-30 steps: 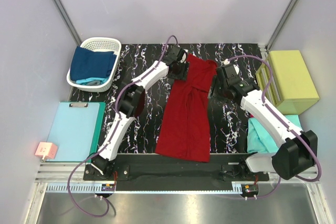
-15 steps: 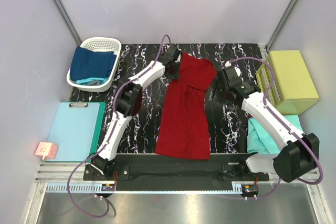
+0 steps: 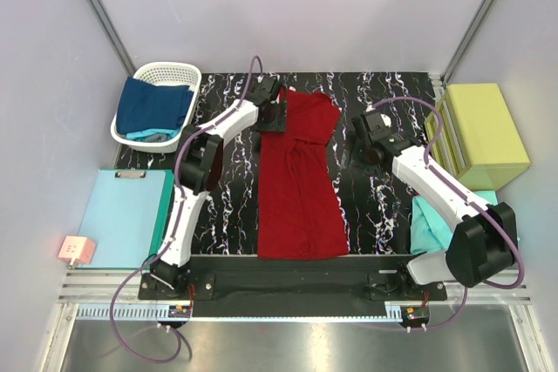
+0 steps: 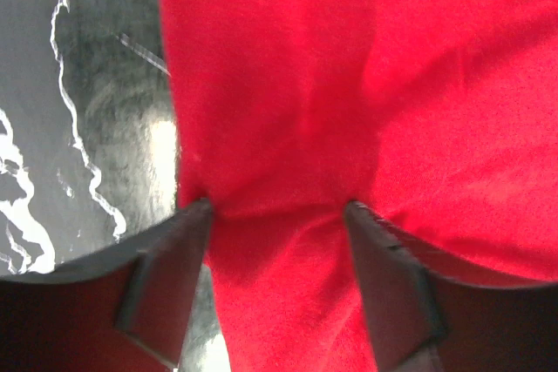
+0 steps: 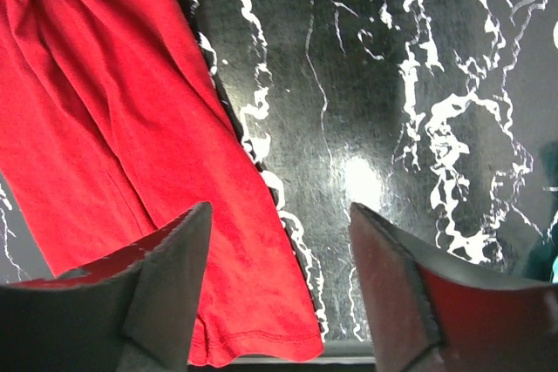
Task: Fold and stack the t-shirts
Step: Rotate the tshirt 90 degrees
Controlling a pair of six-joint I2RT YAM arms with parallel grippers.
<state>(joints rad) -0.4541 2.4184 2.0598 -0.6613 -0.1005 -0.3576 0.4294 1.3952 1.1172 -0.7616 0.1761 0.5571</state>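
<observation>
Left gripper (image 4: 275, 211) has its jaws spread wide, tips pressed onto the dark red cloth t-shirt (image 3: 301, 189). Right gripper (image 5: 279, 211) is wide open too, nothing in it, over the bare black white-veined marble-look table (image 3: 384, 93) just beside the shirt. The shirt lies lengthwise mid-table, reaching the near edge. A white plastic basket (image 3: 166, 67) sits at the far left corner, with plain pale walls all round.

Strips of table (image 3: 235, 202) are left bare either side of the red shirt (image 3: 301, 189); beyond, passage is blocked by basket (image 3: 131, 132) and box (image 3: 484, 132).
</observation>
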